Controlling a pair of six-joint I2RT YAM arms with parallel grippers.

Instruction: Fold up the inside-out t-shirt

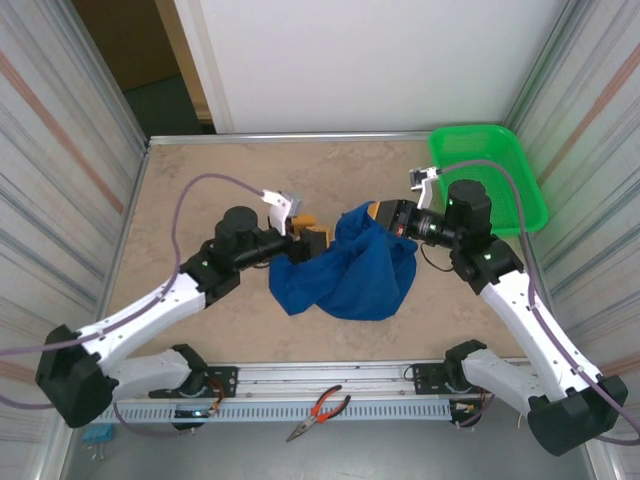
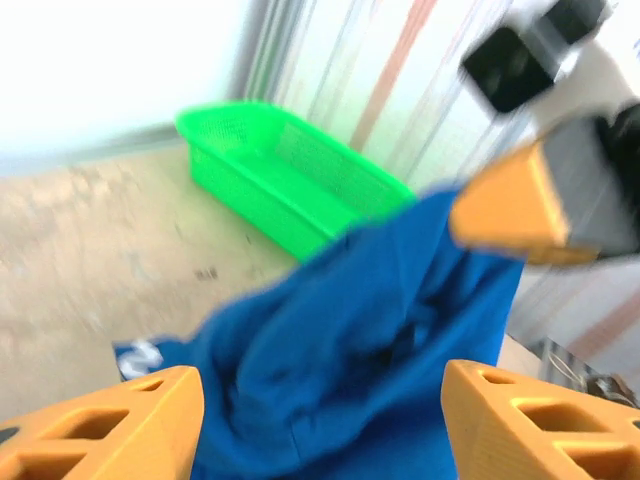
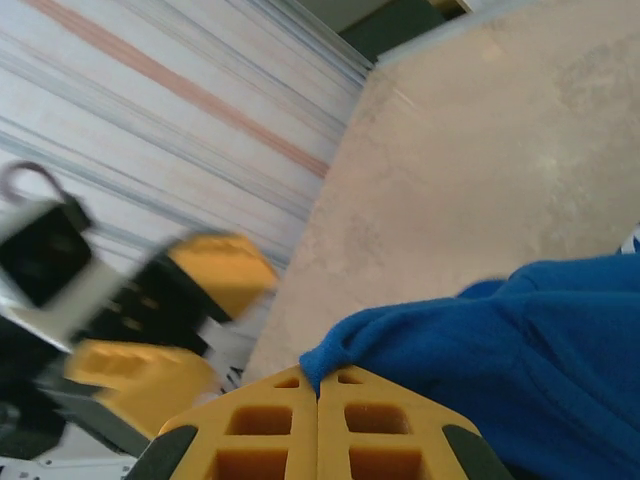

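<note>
The royal-blue t-shirt (image 1: pixel 352 267) hangs bunched in the middle of the table, its upper edge lifted and its lower part resting on the tabletop. My right gripper (image 1: pixel 372 212) is shut on a fold of that upper edge; in the right wrist view the blue cloth (image 3: pixel 520 340) comes out from between the closed yellow fingers (image 3: pixel 270 425). My left gripper (image 1: pixel 312 233) stands open at the shirt's left side, its fingers (image 2: pixel 110 430) wide apart with the blue cloth (image 2: pixel 350 340) between and beyond them, not pinched. A small white print mark (image 2: pixel 140 357) shows at the shirt's left edge.
A green mesh basket (image 1: pixel 487 175) stands at the back right corner of the table. Red-handled pliers (image 1: pixel 320 410) lie on the rail in front of the arm bases. Corrugated walls (image 1: pixel 60 150) close in both sides. Bare tabletop (image 1: pixel 240 180) lies behind and left of the shirt.
</note>
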